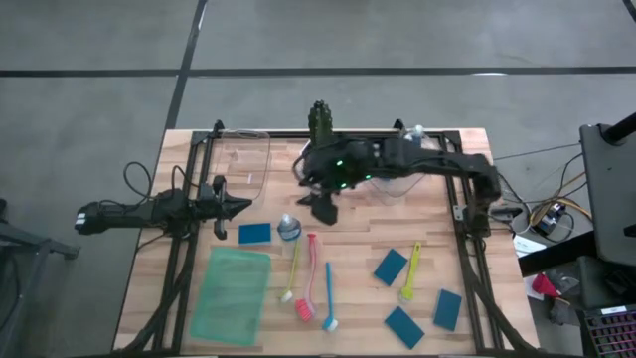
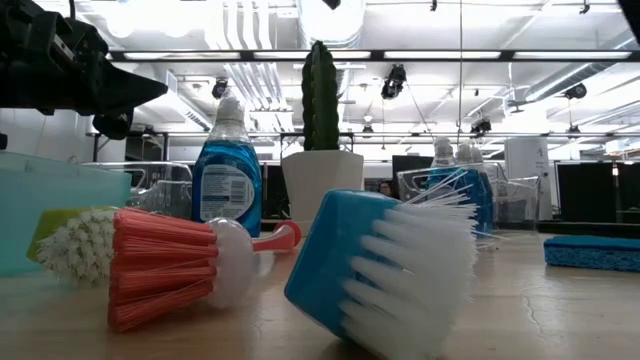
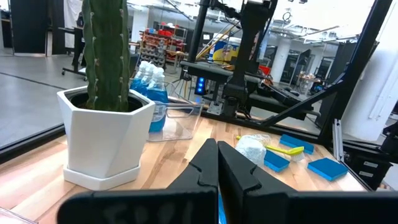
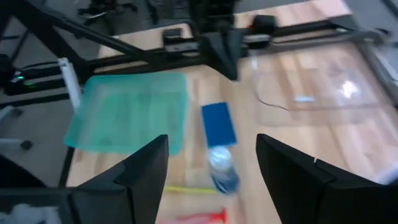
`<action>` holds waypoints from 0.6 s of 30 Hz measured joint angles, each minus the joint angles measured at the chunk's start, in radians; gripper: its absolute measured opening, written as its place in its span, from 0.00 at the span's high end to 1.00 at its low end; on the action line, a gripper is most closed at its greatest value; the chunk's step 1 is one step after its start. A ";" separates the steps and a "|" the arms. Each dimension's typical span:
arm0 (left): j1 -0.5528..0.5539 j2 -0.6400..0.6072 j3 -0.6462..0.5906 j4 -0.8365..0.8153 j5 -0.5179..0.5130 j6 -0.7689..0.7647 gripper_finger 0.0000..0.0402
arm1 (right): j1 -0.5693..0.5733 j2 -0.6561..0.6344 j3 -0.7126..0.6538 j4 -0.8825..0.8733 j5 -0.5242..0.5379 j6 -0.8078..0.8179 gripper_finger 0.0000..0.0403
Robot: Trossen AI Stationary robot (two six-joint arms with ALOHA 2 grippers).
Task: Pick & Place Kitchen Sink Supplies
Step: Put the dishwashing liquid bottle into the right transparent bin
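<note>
The right gripper [image 1: 320, 207], fingers spread and empty, hung high above the table — higher than the clenched left gripper [image 1: 237, 206].

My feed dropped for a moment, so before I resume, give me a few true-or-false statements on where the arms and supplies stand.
1. The right gripper is open above the table, holding nothing. True.
2. The left gripper is clamped on a sponge. False: its fingers are shut on nothing, near the table's left edge.
3. One blue dish soap bottle stands beside a teal sponge, in front of the right gripper. True.
4. All the brushes lie inside the green tray. False: the pink brush, the blue brush and the others lie on the bare wood; nothing shows in the tray.
5. The cactus stands at the table's far edge. True.
</note>
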 joint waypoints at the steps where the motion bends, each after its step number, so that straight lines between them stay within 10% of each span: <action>1: 0.000 0.000 0.000 0.000 0.000 0.000 1.00 | 0.004 0.029 0.031 -0.002 -0.014 -0.003 0.39; 18: 0.001 0.000 0.000 0.000 0.000 0.000 1.00 | 0.032 0.313 0.206 -0.083 -0.084 -0.173 0.34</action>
